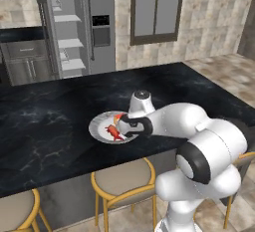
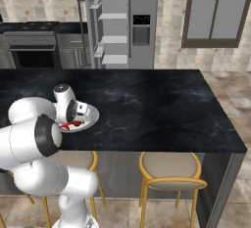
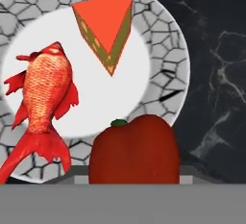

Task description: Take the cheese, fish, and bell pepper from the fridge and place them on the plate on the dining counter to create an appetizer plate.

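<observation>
Behind the black marble tabletop (image 1: 60, 121) the grey fridge (image 1: 79, 27) stands with its left door swung open, pale shelves showing, beside a dark-framed window (image 1: 157, 7) in the stone-tiled wall; a dark oven (image 2: 32, 51) sits further left in the right base view. Gold-legged stools (image 2: 169, 171) with tan seats are tucked under the near edge of the tabletop. The robot's own white arm crosses in front of the plate (image 1: 99, 126) in both base views and hides part of it. The plate is round, with a pale centre and a cracked grey pattern on its rim, and it lies on the tabletop near the front edge. On it, in the hand view, the fish (image 3: 43, 103) is red-orange and scaly with fins spread, lying at the plate's left, and the cheese (image 3: 105, 26) is an orange wedge with a yellow-brown side, lying apart from the fish toward the upper middle. The bell pepper (image 3: 133, 148) is dark red and rounded with a small green stem, close under the camera over the plate's lower rim. The hand (image 1: 124, 125) hangs over the plate, clamped on the bell pepper.
</observation>
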